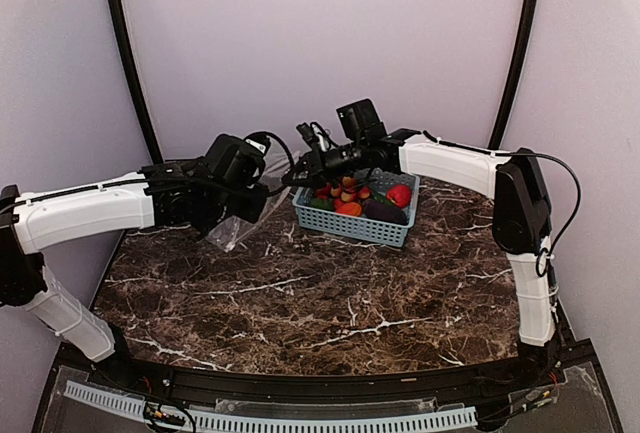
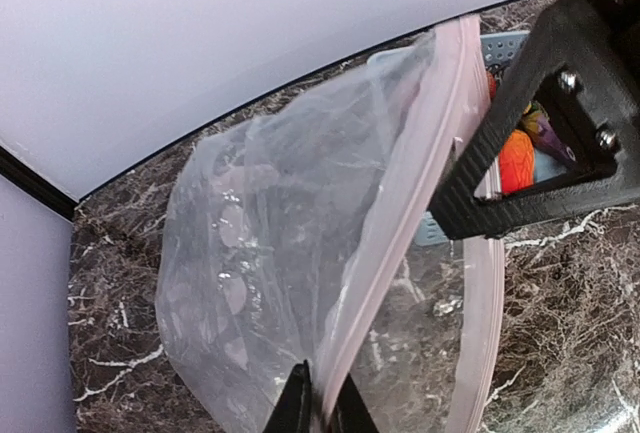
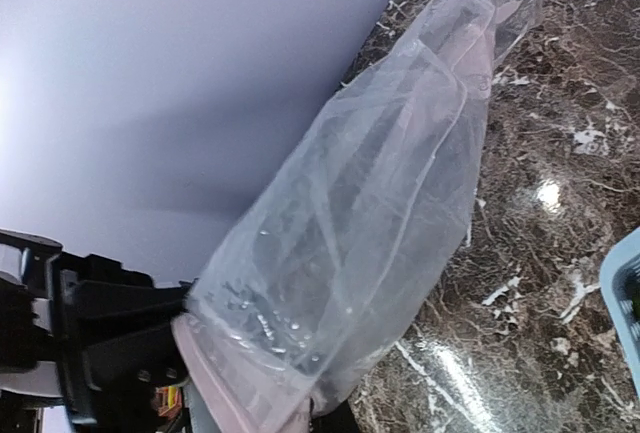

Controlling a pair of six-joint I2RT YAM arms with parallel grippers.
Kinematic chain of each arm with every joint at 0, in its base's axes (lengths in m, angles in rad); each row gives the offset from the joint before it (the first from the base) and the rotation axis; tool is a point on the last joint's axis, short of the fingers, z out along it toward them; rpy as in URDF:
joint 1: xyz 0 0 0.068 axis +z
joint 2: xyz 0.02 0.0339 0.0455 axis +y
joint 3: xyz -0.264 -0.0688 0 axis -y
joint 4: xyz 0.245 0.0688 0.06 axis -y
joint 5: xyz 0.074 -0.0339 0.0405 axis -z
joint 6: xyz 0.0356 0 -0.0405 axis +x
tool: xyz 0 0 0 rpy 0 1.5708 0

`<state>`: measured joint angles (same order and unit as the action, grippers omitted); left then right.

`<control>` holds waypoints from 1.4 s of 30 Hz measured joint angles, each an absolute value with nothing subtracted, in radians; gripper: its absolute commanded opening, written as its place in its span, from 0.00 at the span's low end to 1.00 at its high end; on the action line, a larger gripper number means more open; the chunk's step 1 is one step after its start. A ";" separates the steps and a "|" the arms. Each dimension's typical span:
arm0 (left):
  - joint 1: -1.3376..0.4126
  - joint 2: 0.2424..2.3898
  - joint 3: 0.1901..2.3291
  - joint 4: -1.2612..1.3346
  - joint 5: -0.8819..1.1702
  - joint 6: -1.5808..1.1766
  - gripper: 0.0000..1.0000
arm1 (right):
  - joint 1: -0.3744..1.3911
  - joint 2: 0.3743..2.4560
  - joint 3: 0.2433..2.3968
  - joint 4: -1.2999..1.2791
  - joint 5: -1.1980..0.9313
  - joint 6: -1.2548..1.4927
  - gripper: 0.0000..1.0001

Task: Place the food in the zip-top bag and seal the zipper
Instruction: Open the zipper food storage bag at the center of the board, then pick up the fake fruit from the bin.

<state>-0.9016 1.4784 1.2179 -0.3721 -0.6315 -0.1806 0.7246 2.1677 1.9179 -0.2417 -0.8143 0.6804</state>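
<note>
The clear zip-top bag point(image 1: 235, 228) hangs between my two grippers, left of the basket and above the table. My left gripper point(image 1: 272, 193) is shut on one pale pink zipper strip point(image 2: 400, 243), its fingertips point(image 2: 300, 408) pinching the rim. My right gripper point(image 1: 297, 175) is shut on the other lip of the bag point(image 3: 370, 213), at the zipper point(image 3: 215, 383). The mouth is held partly open and the bag looks empty. The food lies in the light blue basket: a red strawberry point(image 1: 399, 194), a purple eggplant point(image 1: 383, 211) and an orange mango point(image 1: 348, 208).
The light blue lattice basket point(image 1: 350, 228) stands at the back middle of the dark marble table point(image 1: 300, 303), just right of the bag. The grey back wall is close behind both grippers. The right gripper's black finger point(image 2: 530, 143) crosses the left wrist view.
</note>
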 measured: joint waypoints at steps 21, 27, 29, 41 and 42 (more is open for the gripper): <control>-0.878 1.438 1.189 -0.360 -0.713 -0.192 0.01 | 0.637 2.057 1.911 -0.471 -0.854 0.256 0.37; -0.824 1.438 1.138 -0.332 -0.645 -0.214 0.01 | 0.422 1.991 1.912 -0.471 -1.029 0.124 0.32; -0.811 1.438 1.129 -0.326 -0.628 -0.218 0.01 | 0.351 1.996 1.924 -0.489 -0.999 0.046 0.31; -0.798 1.391 1.111 -0.305 -0.558 -0.220 0.01 | 0.310 2.183 2.045 -0.675 -0.599 -0.339 0.32; -0.798 1.391 1.111 -0.305 -0.556 -0.220 0.01 | 0.313 2.204 2.059 -0.696 -0.584 -0.345 0.35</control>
